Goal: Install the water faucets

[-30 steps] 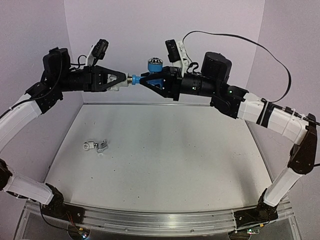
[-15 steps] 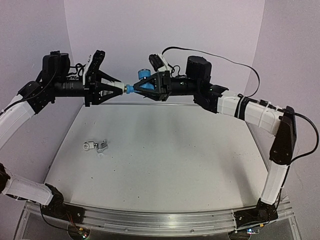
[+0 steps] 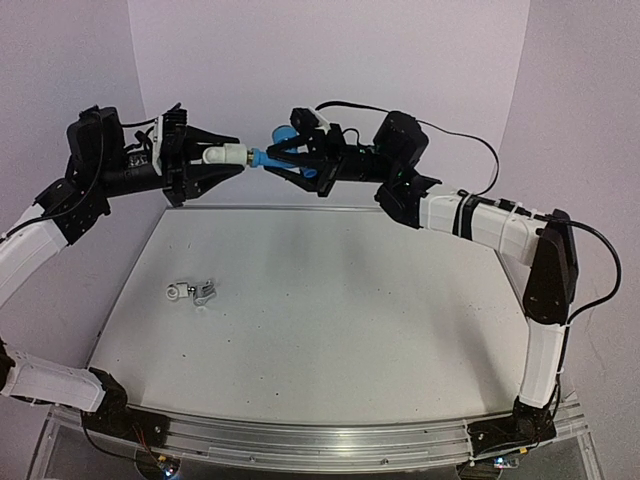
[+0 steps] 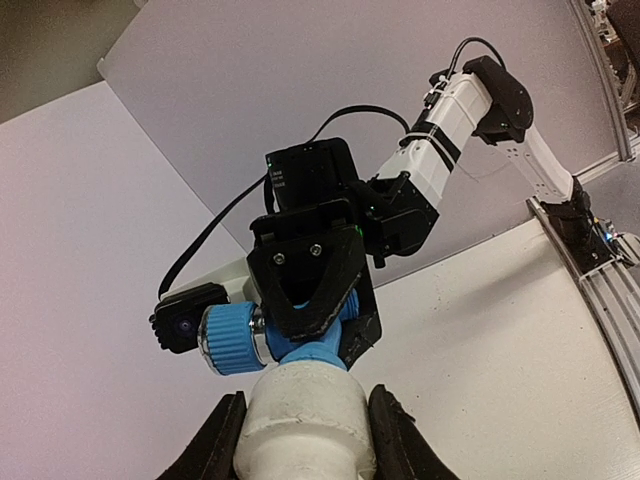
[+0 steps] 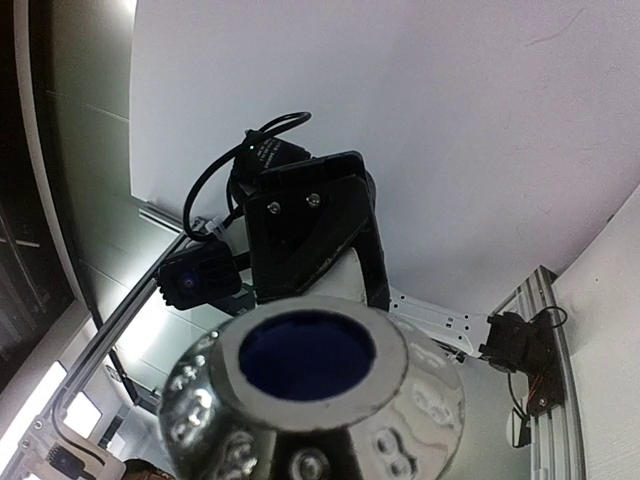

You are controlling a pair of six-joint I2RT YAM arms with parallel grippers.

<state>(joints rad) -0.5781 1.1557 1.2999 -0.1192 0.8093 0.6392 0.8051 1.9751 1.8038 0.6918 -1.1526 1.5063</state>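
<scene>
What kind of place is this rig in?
Probably a lab test cell: a white table boxed in by plain pale walls, left arm and right arm bolted to an aluminium rail at its near edge, a silver faucet lying loose on the tabletop.

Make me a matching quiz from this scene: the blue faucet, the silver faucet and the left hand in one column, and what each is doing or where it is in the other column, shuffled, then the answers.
Column one
1. blue faucet
2. silver faucet
3. left hand

Column two
A. lies on the table
B. grips a white fitting
C. held in the right hand

Pairs: 1-C, 2-A, 3-B
</scene>
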